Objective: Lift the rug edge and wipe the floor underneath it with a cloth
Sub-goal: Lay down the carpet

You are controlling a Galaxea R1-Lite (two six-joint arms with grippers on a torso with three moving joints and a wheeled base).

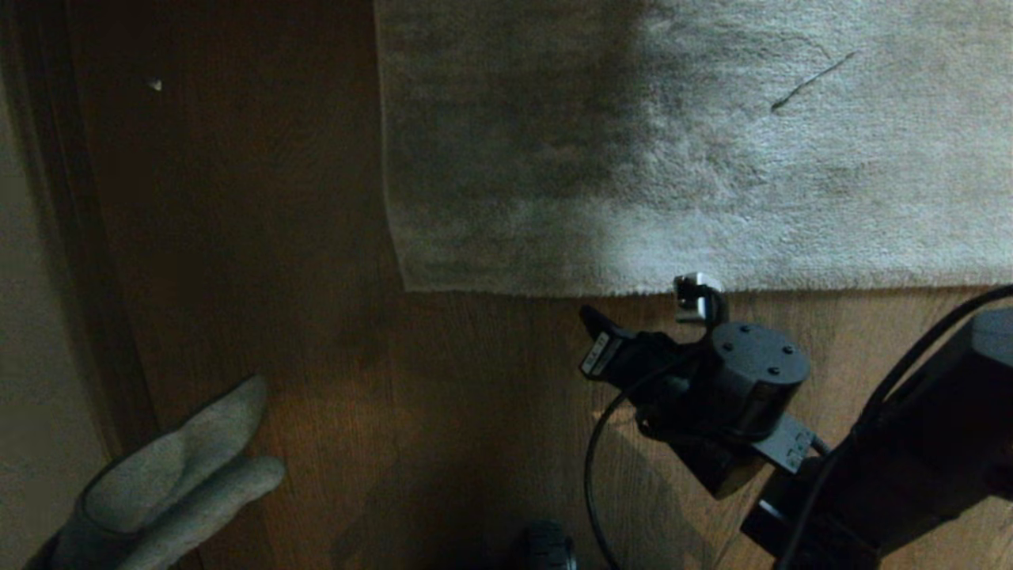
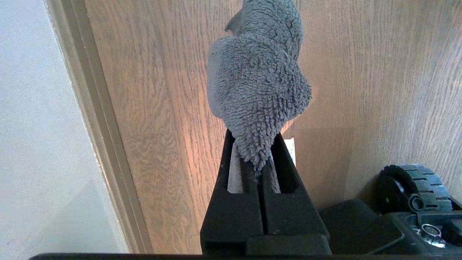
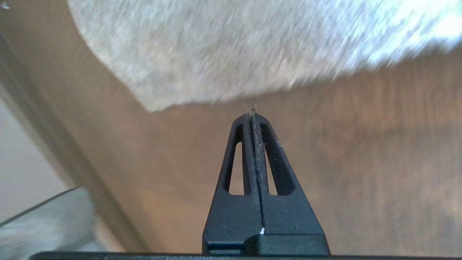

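Note:
The light-grey rug lies flat across the far part of the head view. The rug edge (image 1: pixel 546 283) runs straight, with its corner (image 1: pixel 411 281) at the left. My right gripper (image 1: pixel 590 318) hovers over the brown wood floor (image 1: pixel 443 396) just short of that edge. In the right wrist view the right gripper (image 3: pixel 252 115) is shut and empty, with a few stray fibres at its tips, and the rug edge (image 3: pixel 216 95) lies a little beyond. The grey cloth (image 1: pixel 182 475) hangs at the lower left. My left gripper (image 2: pixel 252 146) is shut on the cloth (image 2: pixel 256 79).
A pale wall with a dark baseboard (image 1: pixel 71 301) runs along the left side. My base's black wheel (image 2: pixel 411 187) sits close to the left gripper, and the wheel (image 1: pixel 548 550) also shows at the near edge. A dark thread (image 1: pixel 811 79) lies on the rug.

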